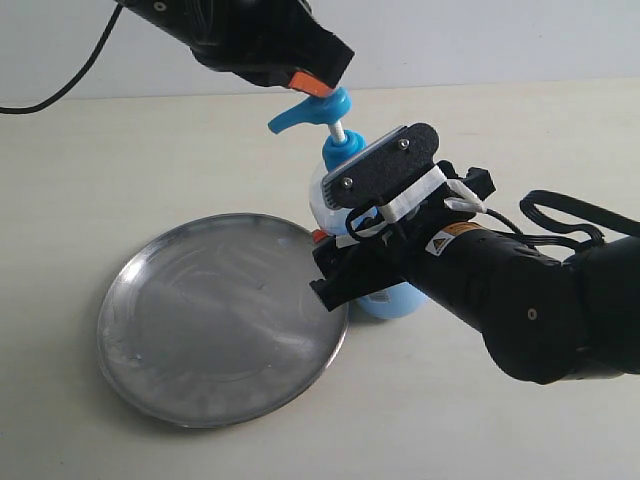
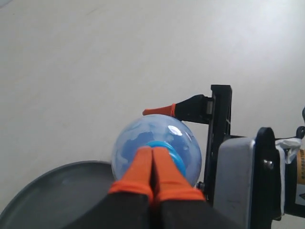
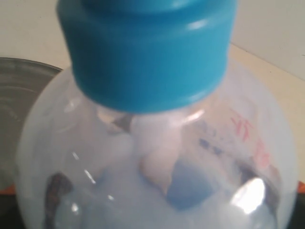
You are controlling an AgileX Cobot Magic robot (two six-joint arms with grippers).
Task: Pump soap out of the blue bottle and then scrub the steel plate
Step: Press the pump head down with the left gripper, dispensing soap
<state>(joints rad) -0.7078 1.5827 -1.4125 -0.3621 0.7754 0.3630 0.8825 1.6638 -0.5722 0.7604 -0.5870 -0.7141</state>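
Blue bottle (image 1: 343, 152), clear plastic with a bright blue pump head (image 1: 305, 113), stands just beside the round grey steel plate (image 1: 200, 330): likely light, slick, tippy. Your right gripper (image 1: 330, 235) seems clamped round its shoulder, partly hidden; left gripper (image 1: 318, 84), fingers pinched together, empty, rests on the pump head. Pale table (image 1: 450, 430) lies open around.

A pale cream table (image 1: 120, 150) fills the scene, meeting a plain light grey wall (image 1: 450, 40) behind. Light is soft and even.
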